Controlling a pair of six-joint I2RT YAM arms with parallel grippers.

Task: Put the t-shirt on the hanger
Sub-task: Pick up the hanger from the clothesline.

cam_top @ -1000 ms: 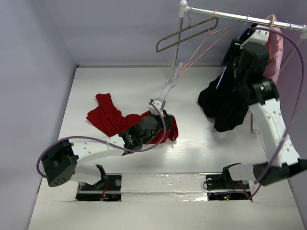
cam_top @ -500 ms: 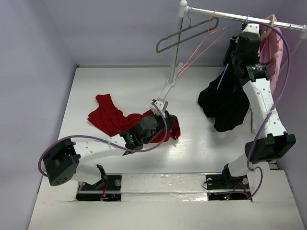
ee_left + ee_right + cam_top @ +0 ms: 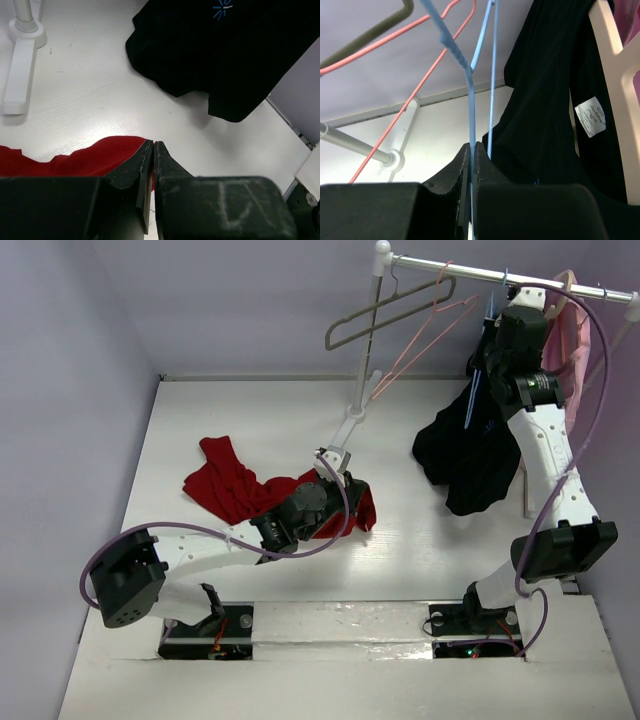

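The red t-shirt (image 3: pixel 230 490) lies crumpled on the table left of centre, and its right edge (image 3: pixel 75 157) rises to my left fingertips. My left gripper (image 3: pixel 345 502) (image 3: pixel 152 142) is shut, pinching that edge of the t-shirt. The light-blue wire hanger (image 3: pixel 472 395) (image 3: pixel 470 100) hangs from the rail at the back right, in front of a black garment. High at the rail, my right gripper (image 3: pixel 497 315) (image 3: pixel 471 145) is shut on one wire of the hanger.
A clothes rail (image 3: pixel 460 267) on a white post (image 3: pixel 368 340) carries a thicker grey hanger (image 3: pixel 390 310), a thin pink hanger (image 3: pixel 420 340), the black garment (image 3: pixel 465 455) and a pink garment (image 3: pixel 572 350). The post's white foot (image 3: pixel 17 70) lies just behind the t-shirt.
My right arm came down toward the rail and its jaws closed on the blue hanger wire. The left gripper stayed shut and barely shifted.
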